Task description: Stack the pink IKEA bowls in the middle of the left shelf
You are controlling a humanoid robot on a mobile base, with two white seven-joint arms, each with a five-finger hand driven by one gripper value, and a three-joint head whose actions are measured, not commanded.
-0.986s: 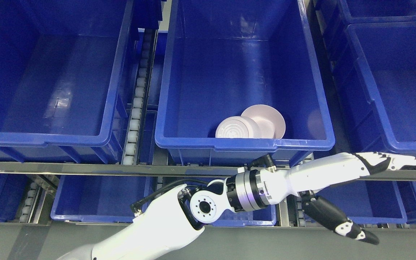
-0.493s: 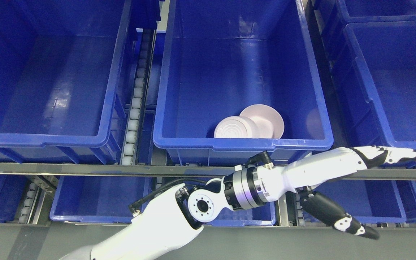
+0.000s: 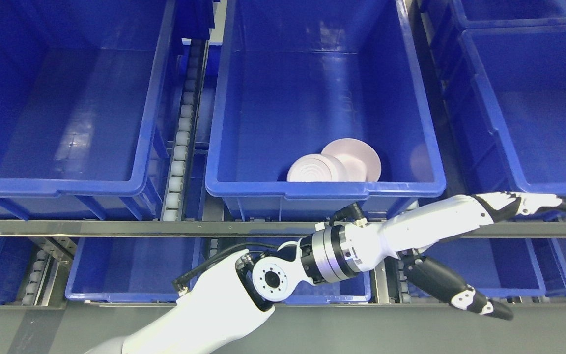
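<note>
Two pink bowls lie in the near right corner of the middle blue bin (image 3: 322, 189). One bowl (image 3: 314, 170) is upside down, with its ringed base showing. The other bowl (image 3: 356, 156) leans against it with its hollow facing up. My left arm comes in from the lower left and reaches to the right below the bin's front rim. My left hand (image 3: 533, 255) is open: the fingers (image 3: 533, 201) stretch out to the right and the thumb (image 3: 460, 295) points down and right. It holds nothing and is outside the bin, lower right of the bowls.
A large blue bin (image 3: 67, 184) stands to the left and another (image 3: 533, 189) to the right. A roller track (image 3: 177, 162) runs between the left and middle bins. A metal shelf rail (image 3: 116, 228) crosses below, with further blue bins (image 3: 130, 295) on the lower level.
The whole picture has shifted a little, so the camera moved. My left hand has risen slightly toward the level of the bin's front rim. The bowls have not moved.
</note>
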